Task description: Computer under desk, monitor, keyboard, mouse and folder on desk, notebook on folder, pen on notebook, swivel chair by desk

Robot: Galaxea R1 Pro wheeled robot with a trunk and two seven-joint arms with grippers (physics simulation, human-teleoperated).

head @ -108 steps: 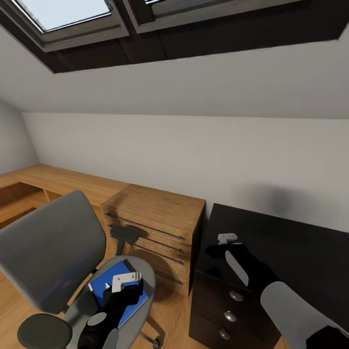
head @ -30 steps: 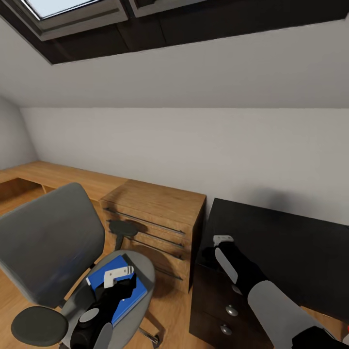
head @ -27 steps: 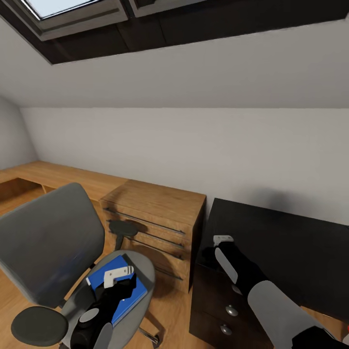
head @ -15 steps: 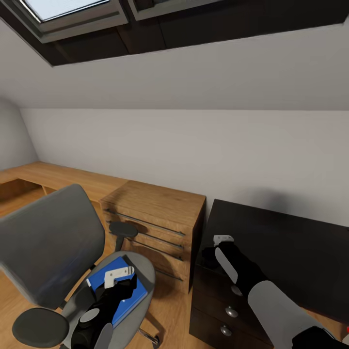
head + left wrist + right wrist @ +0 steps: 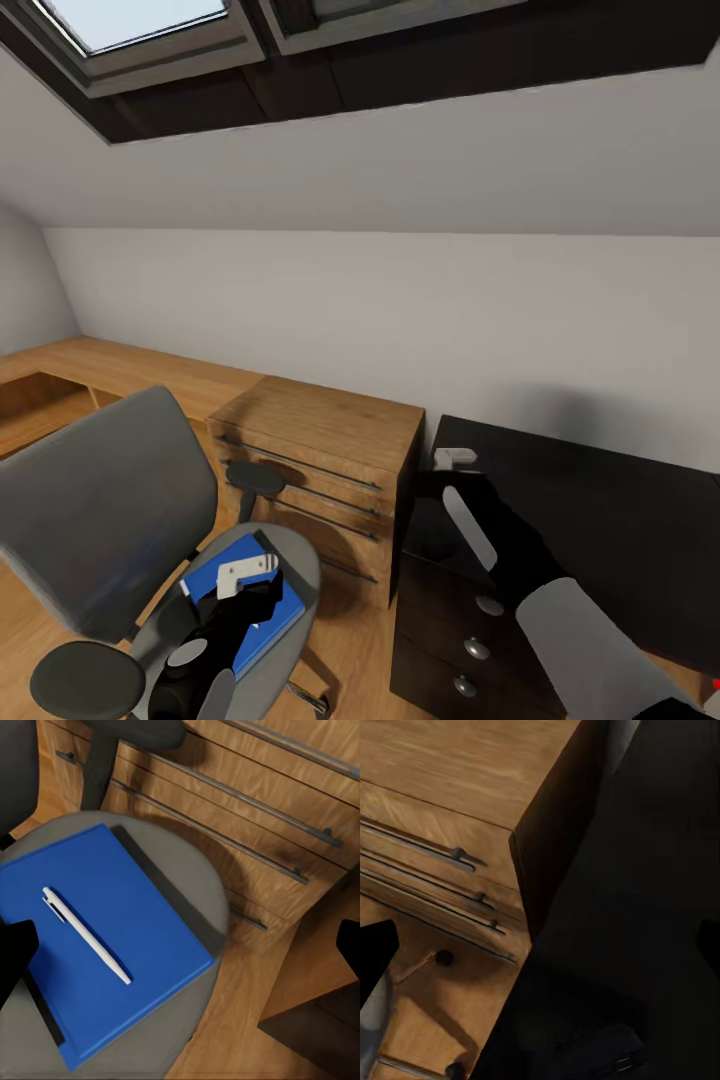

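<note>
The blue folder [image 5: 97, 945] lies flat on the seat of the swivel chair [image 5: 100, 510], with the white pen [image 5: 86, 936] resting on top. The left hand [image 5: 243, 577] hangs just above the folder, its fingers apart and holding nothing. At 3 o'clock from the chair stands the wooden chest [image 5: 320, 480], then the black table [image 5: 600, 520]. The right hand [image 5: 455, 458] has lifted a little over the table's corner; I cannot tell if it is apart or together. The folder is not picked up yet.
</note>
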